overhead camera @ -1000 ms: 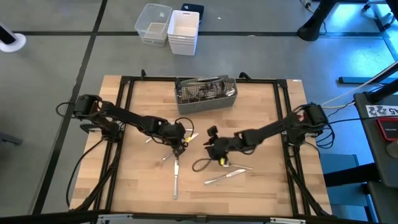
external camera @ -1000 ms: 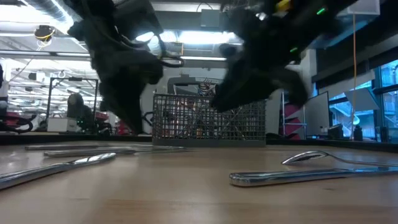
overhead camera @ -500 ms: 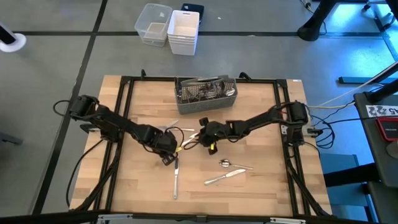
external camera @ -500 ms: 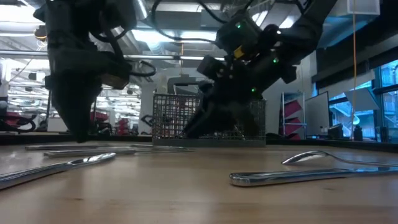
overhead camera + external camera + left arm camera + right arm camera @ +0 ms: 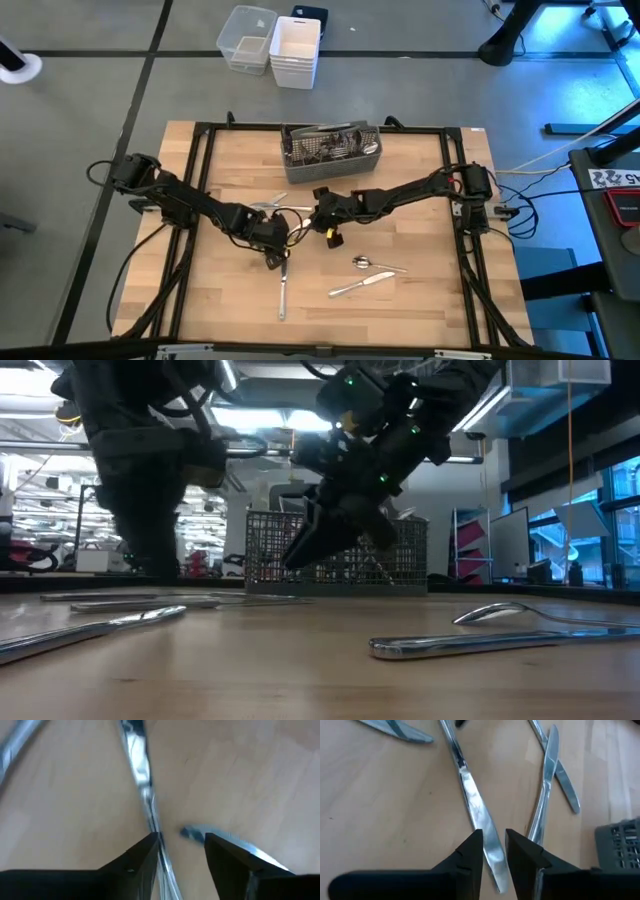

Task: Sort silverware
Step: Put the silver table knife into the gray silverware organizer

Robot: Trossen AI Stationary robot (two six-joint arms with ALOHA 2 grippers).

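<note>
Since a second ago my right hand (image 5: 322, 207) has swung from the counter's middle toward the caddy side, and my left hand (image 5: 273, 253) has slid down to the head of the long knife; both now sit over loose pieces, so I judge a pick is close.

High view: the left hand is at the top end of the knife (image 5: 283, 288), which lies lengthwise toward the near edge of the counter (image 5: 420, 170). The right hand is over scattered silverware (image 5: 268, 205) just in front of the wire caddy (image 5: 331, 152). A spoon (image 5: 368, 263) and another piece (image 5: 360, 284) lie well apart on the right. The caddy already holds several pieces; I cannot tell which compartments. Two plastic bins (image 5: 270, 42) sit on the floor beyond; contents not readable.

Low view: the caddy (image 5: 335, 553) stands at the back, with both arms in front of it.

Left wrist view: fingers (image 5: 132, 865) are parted, one touching a handle (image 5: 140, 770); nothing gripped.

Right wrist view: fingers (image 5: 470, 852) are slightly apart, straddling a knife blade (image 5: 480, 820); not yet closed on it.
</note>
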